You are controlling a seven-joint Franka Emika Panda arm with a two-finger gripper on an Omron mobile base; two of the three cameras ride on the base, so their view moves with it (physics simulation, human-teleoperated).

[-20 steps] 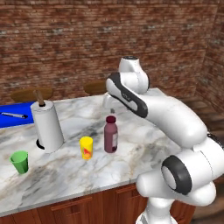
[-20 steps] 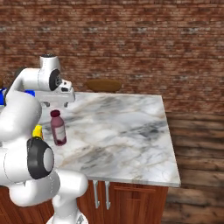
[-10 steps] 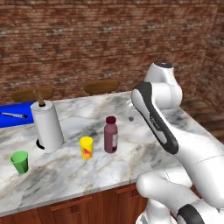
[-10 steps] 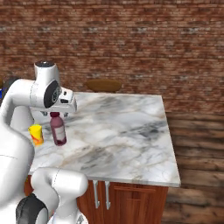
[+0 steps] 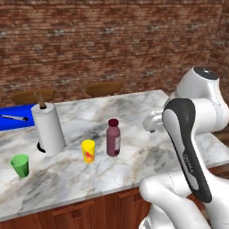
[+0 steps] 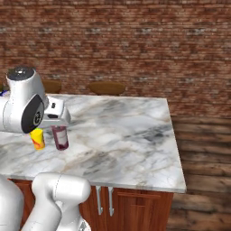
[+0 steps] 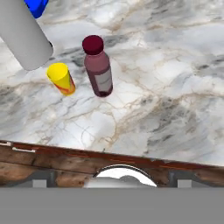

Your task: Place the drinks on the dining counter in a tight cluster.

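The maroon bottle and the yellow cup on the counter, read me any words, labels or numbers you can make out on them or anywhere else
No text can be read anywhere.
maroon bottle: a pale grey label on its side, too blurred to show any lettering.
yellow cup: a red-orange mark on its side, a shape with no readable words.
paper towel roll, green cup, dining counter: no writing visible.

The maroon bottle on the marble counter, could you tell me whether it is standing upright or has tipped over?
Upright. The maroon bottle stands on its base on the counter, dark red cap on top, beside the yellow cup.
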